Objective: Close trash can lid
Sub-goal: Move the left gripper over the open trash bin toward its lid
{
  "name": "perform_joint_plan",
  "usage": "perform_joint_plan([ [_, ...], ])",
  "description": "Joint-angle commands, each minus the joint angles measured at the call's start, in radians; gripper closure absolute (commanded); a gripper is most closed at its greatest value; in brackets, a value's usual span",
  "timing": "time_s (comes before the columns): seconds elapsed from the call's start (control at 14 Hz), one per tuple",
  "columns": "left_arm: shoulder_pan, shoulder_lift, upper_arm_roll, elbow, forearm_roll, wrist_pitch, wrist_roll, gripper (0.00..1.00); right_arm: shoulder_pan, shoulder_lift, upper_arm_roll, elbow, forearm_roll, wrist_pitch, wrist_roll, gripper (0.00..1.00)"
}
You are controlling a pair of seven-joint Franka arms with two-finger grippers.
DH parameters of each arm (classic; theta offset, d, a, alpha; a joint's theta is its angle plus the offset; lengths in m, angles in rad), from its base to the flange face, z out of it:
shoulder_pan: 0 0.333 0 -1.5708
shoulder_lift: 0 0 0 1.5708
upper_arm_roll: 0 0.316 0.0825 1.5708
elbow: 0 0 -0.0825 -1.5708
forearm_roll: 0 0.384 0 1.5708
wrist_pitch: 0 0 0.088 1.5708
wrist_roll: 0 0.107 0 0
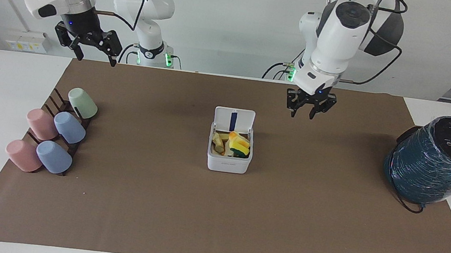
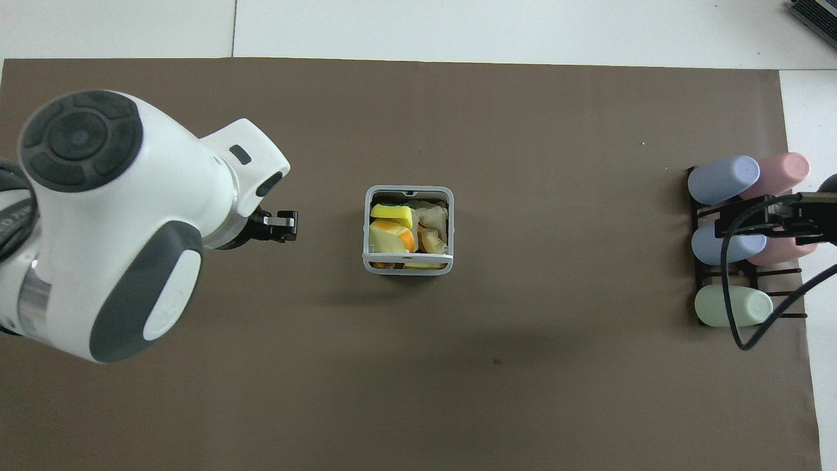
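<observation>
The trash can (image 1: 228, 163) is a small white box in the middle of the brown mat, holding yellow fruit pieces and other scraps; it also shows in the overhead view (image 2: 368, 229). Its lid (image 1: 234, 120) stands upright on the side nearer the robots, its blue strip showing; from overhead the lid (image 2: 408, 258) is only a thin white bar. My left gripper (image 1: 308, 114) hangs open above the mat beside the trash can, toward the left arm's end, apart from the lid; it also shows overhead (image 2: 282, 226). My right gripper (image 1: 93, 55) waits, open, high over the cup rack's end.
A dark rack with several pastel cups (image 1: 54, 133) lies at the right arm's end, also seen overhead (image 2: 739, 242). A large dark teal wrapped cylinder (image 1: 435, 167) stands at the left arm's end. The brown mat (image 1: 214, 219) covers most of the table.
</observation>
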Motion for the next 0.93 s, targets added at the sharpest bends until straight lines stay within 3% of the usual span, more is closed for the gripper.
perform_joint_plan([
  [0.0,-0.067,-0.084,0.018,-0.123,0.005,0.04,-0.028,0.74,-0.01,-0.016,0.004,-0.012,0.005,-0.009,-0.029,0.0],
  [0.21,-0.127,-0.122,0.018,-0.203,-0.027,0.062,-0.081,0.76,-0.01,-0.017,0.004,-0.012,0.005,-0.009,-0.029,0.0],
  [0.43,-0.205,-0.136,0.018,-0.278,-0.058,0.247,-0.228,0.76,-0.01,-0.017,0.004,-0.012,0.005,-0.009,-0.029,0.0],
  [0.86,-0.258,-0.043,0.018,-0.301,-0.06,0.635,-0.448,0.76,-0.01,-0.017,0.004,-0.012,0.005,-0.009,-0.029,0.0],
])
